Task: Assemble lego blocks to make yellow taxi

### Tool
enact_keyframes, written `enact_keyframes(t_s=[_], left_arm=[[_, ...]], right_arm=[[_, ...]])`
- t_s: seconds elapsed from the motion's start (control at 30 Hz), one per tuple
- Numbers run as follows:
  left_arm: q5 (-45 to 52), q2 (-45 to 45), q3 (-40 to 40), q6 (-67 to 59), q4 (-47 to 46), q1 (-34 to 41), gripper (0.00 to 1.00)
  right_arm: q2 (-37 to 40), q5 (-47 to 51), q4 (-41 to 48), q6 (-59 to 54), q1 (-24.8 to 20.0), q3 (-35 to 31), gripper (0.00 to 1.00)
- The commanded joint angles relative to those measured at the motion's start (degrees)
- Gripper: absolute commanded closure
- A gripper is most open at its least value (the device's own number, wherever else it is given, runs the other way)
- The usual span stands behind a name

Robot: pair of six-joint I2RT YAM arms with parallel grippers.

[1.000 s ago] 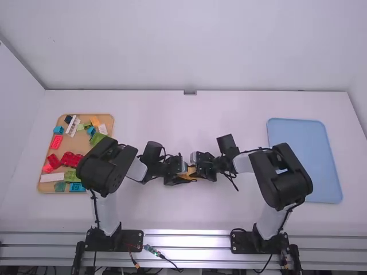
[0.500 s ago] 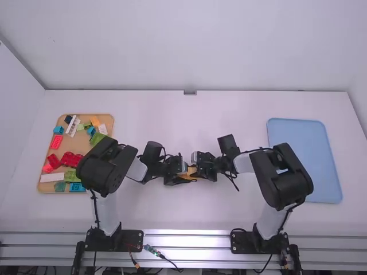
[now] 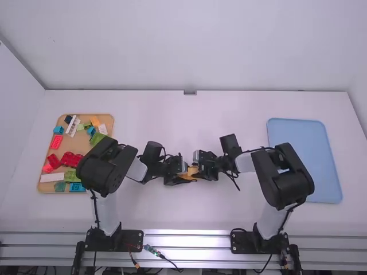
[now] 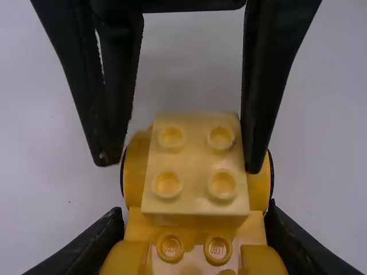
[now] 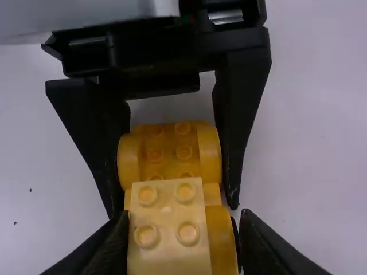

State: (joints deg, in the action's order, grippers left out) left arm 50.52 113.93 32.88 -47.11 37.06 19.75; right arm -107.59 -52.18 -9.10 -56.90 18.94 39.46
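Near edge of the table: an arm base to each side of its middle. Wooden tray point(image 3: 80, 143) by the table's left edge. In its near left corner, a long white brick point(image 3: 52, 177); along its near edge, a teal brick point(image 3: 59, 187), then a blue brick point(image 3: 76, 187) toward the near right corner, a green brick point(image 3: 71, 176) just beyond.

Nearer the table's near edge than its far one, between the side edges: the yellow car body point(image 4: 192, 223), rounded at its sides. Left gripper point(image 3: 184, 176) pinching it, a finger on each flank. On top of the body, a pale yellow block point(image 4: 195, 193), four studs up. Cannot tell whether it is fully seated. Right gripper point(image 3: 198, 171) spread about this block, fingers wider than it; in the left wrist view one lies against the block's side, the other stands apart.

Along the tray's left side, before its middle, a cluster of red bricks point(image 3: 71, 160). Farther up the same side, another red brick point(image 3: 56, 141), then a cyan one point(image 3: 58, 130). Toward the far right corner: bright green point(image 3: 97, 138), small white point(image 3: 102, 129) and orange point(image 3: 95, 121) bricks. Near the far left corner, a dark brick point(image 3: 68, 119) beside a white piece point(image 3: 73, 126) lying aslant.

By the table's right edge, a pale blue mat point(image 3: 304, 157), its far edge about level with the tray's.
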Motion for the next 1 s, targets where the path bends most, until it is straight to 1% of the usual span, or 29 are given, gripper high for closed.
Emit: enact_keyframes(t_s=[0.0, 0.07, 0.33, 0.4, 0.43, 0.5, 0.53, 0.6, 0.73, 0.87, 0.97], left_arm=[[-1.55, 0.85, -0.31, -0.68, -0.79, 0.13, 0.66], [-1.73, 0.85, -0.31, -0.66, -0.81, 0.11, 0.66], [-1.57, 0.85, -0.31, -0.68, -0.79, 0.11, 0.66], [-1.55, 0.85, -0.31, -0.66, -0.79, 0.11, 0.66], [-1.55, 0.85, -0.31, -0.68, -0.79, 0.15, 0.66], [-1.55, 0.85, -0.31, -0.66, -0.81, 0.13, 0.66], [-1.55, 0.85, -0.33, -0.63, -0.81, 0.11, 0.67], [-1.53, 0.85, -0.31, -0.68, -0.81, 0.11, 0.70], [-1.53, 0.85, -0.31, -0.66, -0.81, 0.09, 0.70], [-1.51, 0.85, -0.33, -0.66, -0.81, 0.13, 0.69], [-1.53, 0.85, -0.33, -0.68, -0.81, 0.13, 0.69]], right_arm=[[-0.59, 1.64, 0.70, 0.13, -0.70, -0.83, 0.49], [0.98, -0.76, 1.05, 0.07, -0.70, -0.92, 0.46], [8.83, -1.79, 7.06, -3.32, 0.04, -0.92, 0.42], [9.62, -1.84, 6.80, -2.91, 0.26, -0.92, 0.43], [10.01, -1.99, 6.73, -2.95, 0.28, -0.92, 0.52], [10.21, -1.99, 6.64, -2.93, 0.17, -0.92, 0.92], [10.12, -1.99, 6.51, -2.97, 0.17, -0.92, 1.00], [9.66, -1.88, 6.54, -2.93, 0.35, -0.92, 1.00], [7.10, -1.97, 4.63, -2.84, 1.05, -0.92, 1.00], [2.99, -1.77, 0.22, 0.87, 0.94, -0.87, 1.00], [1.68, -1.75, 0.24, 1.18, 0.94, -0.87, 1.00]])
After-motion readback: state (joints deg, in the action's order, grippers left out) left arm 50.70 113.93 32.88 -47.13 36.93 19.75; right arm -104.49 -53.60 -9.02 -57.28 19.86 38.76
